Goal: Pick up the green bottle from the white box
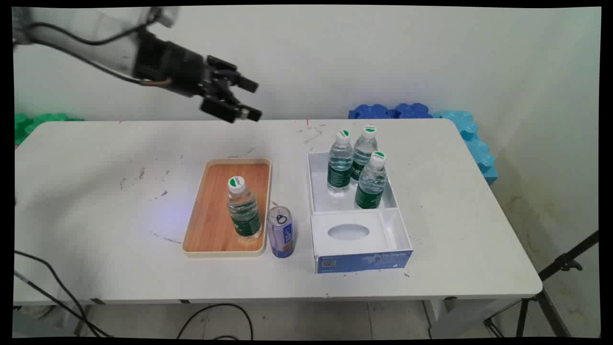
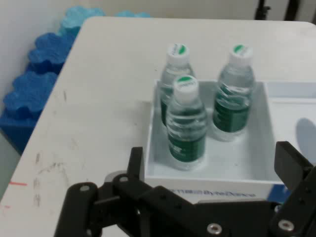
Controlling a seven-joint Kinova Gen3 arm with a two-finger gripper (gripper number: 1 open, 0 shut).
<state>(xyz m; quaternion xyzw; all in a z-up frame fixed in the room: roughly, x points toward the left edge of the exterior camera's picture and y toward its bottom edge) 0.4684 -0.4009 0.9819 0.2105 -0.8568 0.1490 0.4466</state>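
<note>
Gripper (image 1: 249,100): fingers spread, empty, raised above table's (image 1: 96,201) far side. Nearest: three water bottles (image 2: 186,123) upright in white box (image 1: 316,191). Left of box: wooden tray (image 1: 210,211) bearing one bottle (image 1: 243,208); can (image 1: 280,232) beside tray.

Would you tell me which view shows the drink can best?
The main view: the drink can stands upright on the table, beside the wooden tray. The hand view does not show it, only bottles in the white box.
</note>
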